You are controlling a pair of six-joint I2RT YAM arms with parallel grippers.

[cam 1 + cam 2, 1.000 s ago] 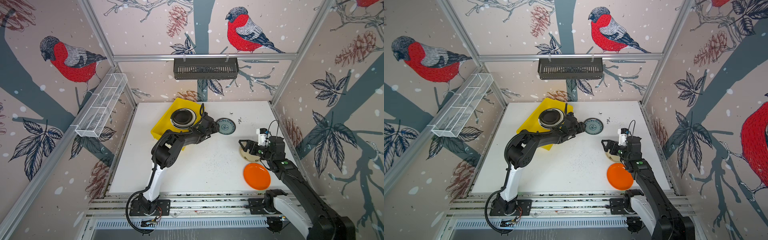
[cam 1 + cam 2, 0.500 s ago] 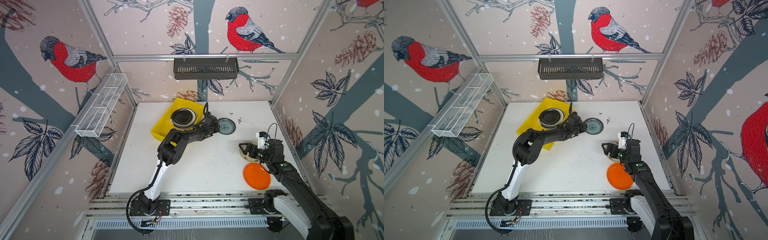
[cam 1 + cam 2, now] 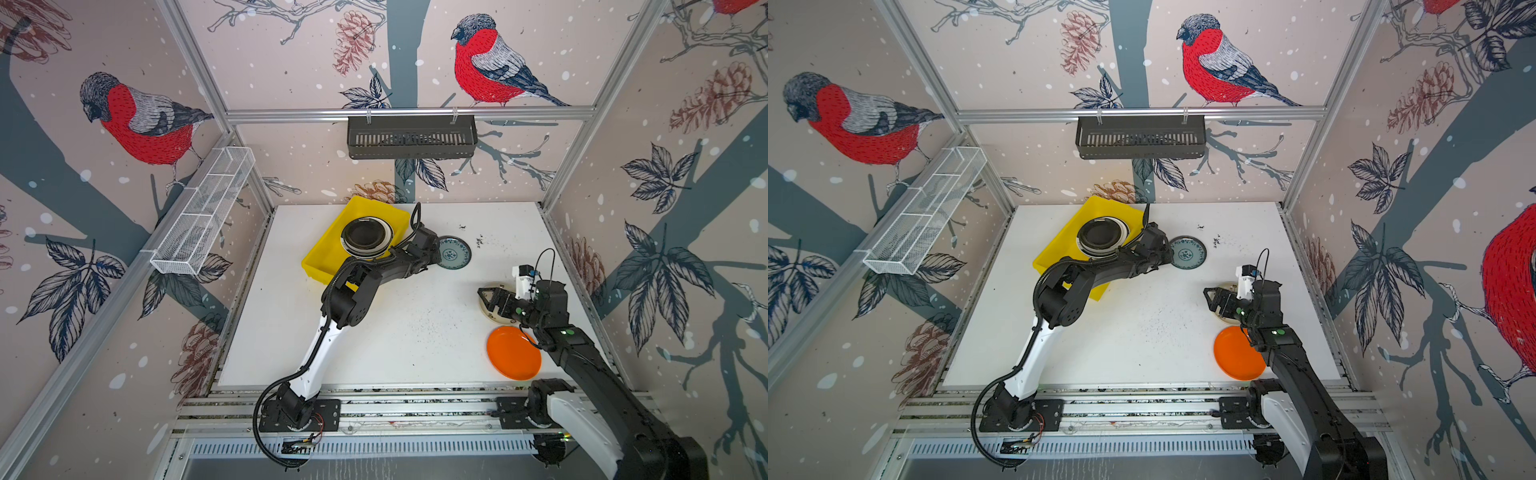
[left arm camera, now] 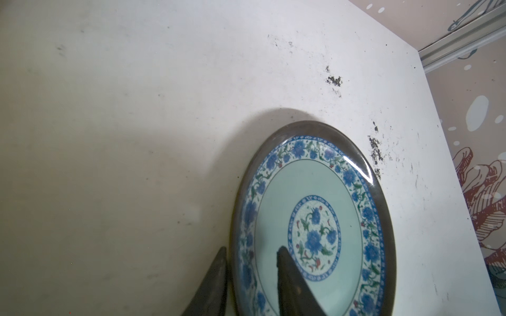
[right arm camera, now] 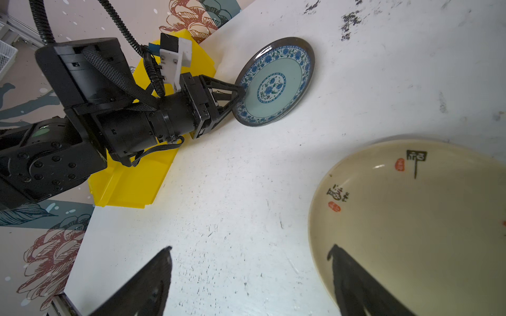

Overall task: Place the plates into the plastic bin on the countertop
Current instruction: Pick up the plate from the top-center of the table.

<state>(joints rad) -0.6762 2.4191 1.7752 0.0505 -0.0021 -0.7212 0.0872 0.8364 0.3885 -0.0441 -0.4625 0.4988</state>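
The teal patterned plate (image 3: 457,254) (image 4: 315,219) lies flat on the white countertop (image 3: 415,332), just right of the yellow plastic bin (image 3: 320,266). My left gripper (image 3: 436,253) (image 4: 250,250) is closing on its near rim, with one finger outside the edge and one over the inside. A stack of plates with a black one on top (image 3: 366,236) sits in the bin. My right gripper (image 3: 484,297) (image 5: 250,247) stands open, one finger over the cream plate (image 5: 410,219) and the other over bare countertop. An orange plate (image 3: 514,353) lies nearer the front, beside the right arm.
A black slotted basket (image 3: 411,137) hangs on the back wall and a white wire-mesh rack (image 3: 203,216) on the left wall. Aluminium rails (image 3: 395,407) run along the front edge. The left arm's elbow reaches over the bin's front corner.
The left gripper's jaws have narrowed onto the teal plate's rim. The right gripper has shifted slightly at the cream plate and stays open.
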